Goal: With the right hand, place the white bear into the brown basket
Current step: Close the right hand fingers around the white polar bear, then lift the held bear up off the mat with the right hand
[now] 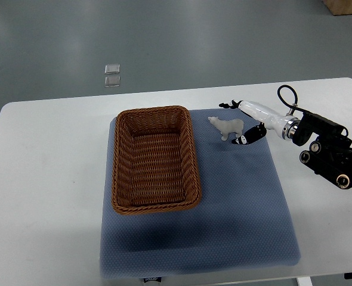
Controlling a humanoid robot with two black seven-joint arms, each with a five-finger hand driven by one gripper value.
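Observation:
A small white bear (228,126) stands on the blue mat (235,202), just right of the brown wicker basket (117,161). The basket is rectangular and holds nothing. My right hand (240,123) reaches in from the right edge and sits right beside the bear. Its fingers are spread, one above the bear's back and one below near its hind legs, bracketing it without a clear grasp. The left arm does not show.
The mat lies on a white table (51,179). Two small clear squares (111,75) lie on the grey floor beyond the table's far edge. A brown box corner (346,6) shows at the top right.

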